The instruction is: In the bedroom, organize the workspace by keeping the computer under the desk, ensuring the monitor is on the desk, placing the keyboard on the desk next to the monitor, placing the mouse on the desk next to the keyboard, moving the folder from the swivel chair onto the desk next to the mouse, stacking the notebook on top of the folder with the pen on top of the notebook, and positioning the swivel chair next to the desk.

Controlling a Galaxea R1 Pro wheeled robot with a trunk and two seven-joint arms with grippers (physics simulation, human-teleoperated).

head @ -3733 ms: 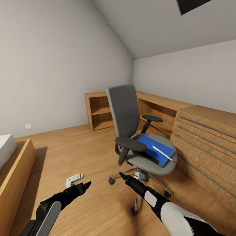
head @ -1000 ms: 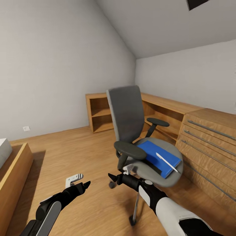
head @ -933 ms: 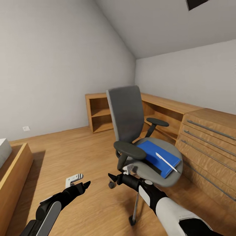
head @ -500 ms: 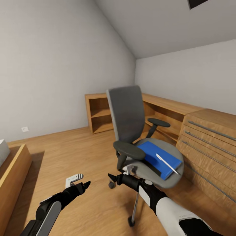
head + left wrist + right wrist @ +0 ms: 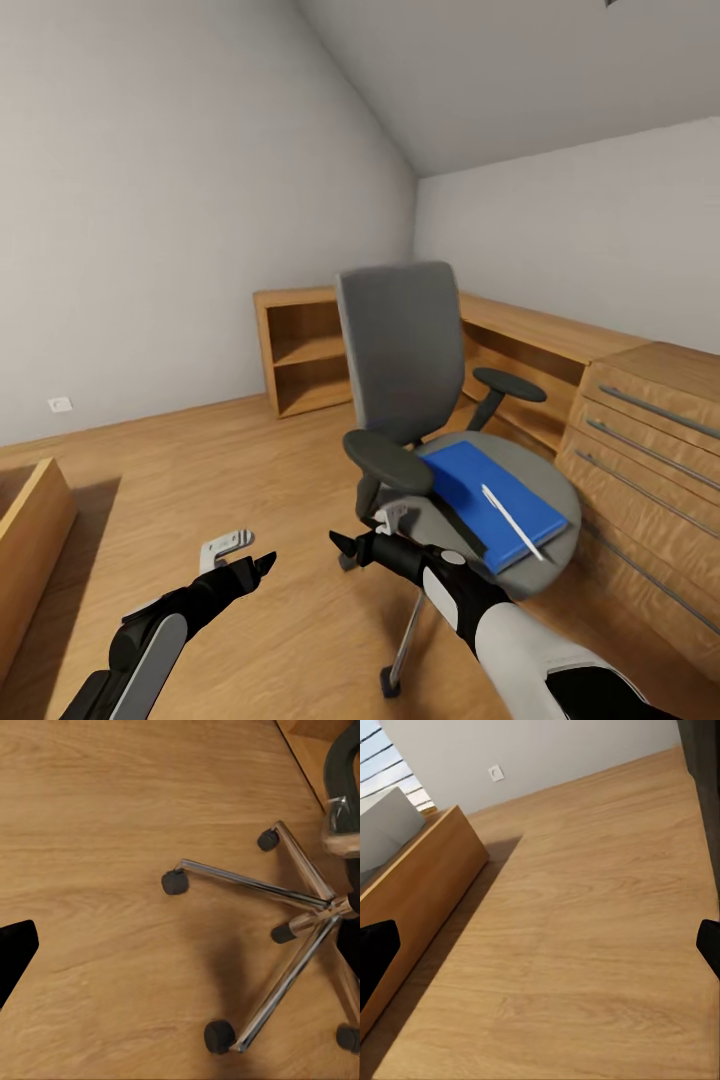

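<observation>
- chair (image 5: 420, 400) — grey seat and tall grey back, black armrests, chrome star base on castors (image 5: 285, 922); stands on the plank floor (image 5: 200, 470), just beside the low wooden cabinets (image 5: 600, 400); risk: it rolls freely, so a nudge from an arm or the robot's base could push it into the cabinets or swing the seat away from reach
- folder (image 5: 490, 490) — bright blue, flat, dark edge, lying on the seat at a slant toward its front; risk: a one-sided lift would likely tilt it and tip off what lies on it
- notebook (image 5: 462, 520) — only a dark strip shows at the folder's near edge; I take it for the notebook but cannot tell whether it lies under the folder or is just its spine
- pen (image 5: 512, 523) — thin, pale, lying loose across the folder; risk: it looks the first thing to roll off the seat if chair or folder is jolted
- right gripper (image 5: 340, 545) — near the chair's armrest post, low, apart from the seat; fingers spread, holding nothing
- left gripper (image 5: 262, 562) — over bare floor, well apart from the chair; whether its fingers are spread or pressed together I cannot tell
</observation>
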